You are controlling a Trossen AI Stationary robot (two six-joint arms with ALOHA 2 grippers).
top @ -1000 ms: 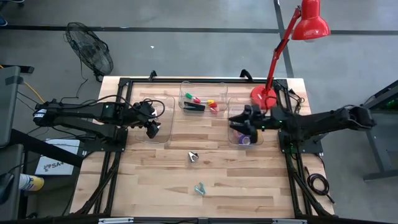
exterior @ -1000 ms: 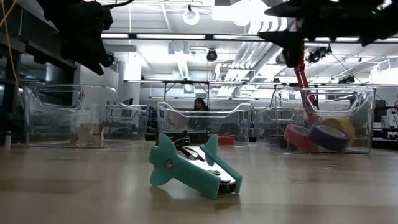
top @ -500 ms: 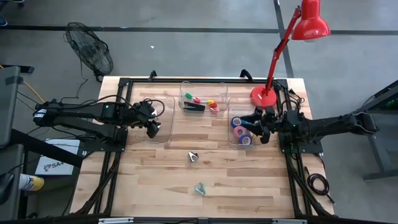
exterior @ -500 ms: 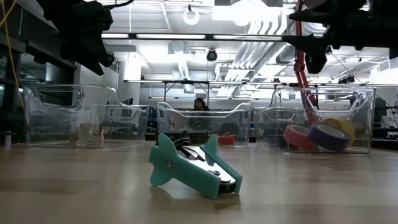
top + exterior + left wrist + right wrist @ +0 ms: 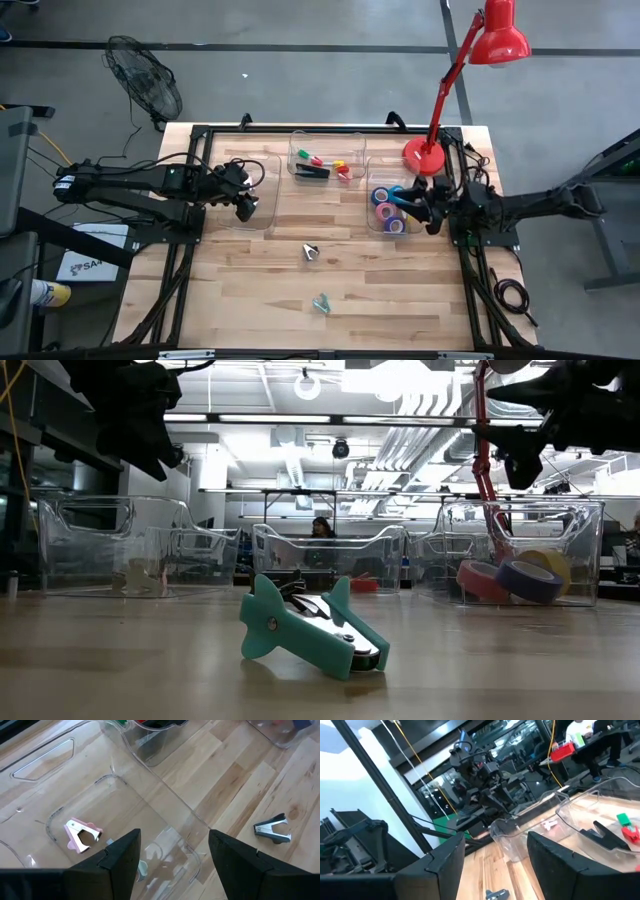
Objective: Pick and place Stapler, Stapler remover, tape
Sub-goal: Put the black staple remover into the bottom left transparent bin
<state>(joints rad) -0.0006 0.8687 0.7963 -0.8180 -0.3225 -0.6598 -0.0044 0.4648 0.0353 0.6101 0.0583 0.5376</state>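
The black stapler (image 5: pixel 312 172) lies in the middle clear bin (image 5: pixel 327 140) among small green, red and yellow items. Blue, purple and pink tape rolls (image 5: pixel 385 206) lie in the right bin (image 5: pixel 393 232); the low view shows them leaning together (image 5: pixel 510 580). A grey staple remover (image 5: pixel 310 251) and a teal one (image 5: pixel 320 302) lie on the bare table. A pink remover (image 5: pixel 82 831) lies in the left bin (image 5: pixel 262 190). My left gripper (image 5: pixel 245 207) hovers open over the left bin. My right gripper (image 5: pixel 432 215) is open, its fingers over the right bin's right part.
A red desk lamp stands with its base (image 5: pixel 423 152) at the far right corner, and its arm rises beyond the right bin. Bare wood stretches across the table's near half around the two removers. The teal remover (image 5: pixel 310 630) lies closest to the near edge.
My right gripper has drawn back over the right bin toward the table's right edge, and the tape rolls under it now show. My left arm has kept still. The removers and the stapler have not moved.
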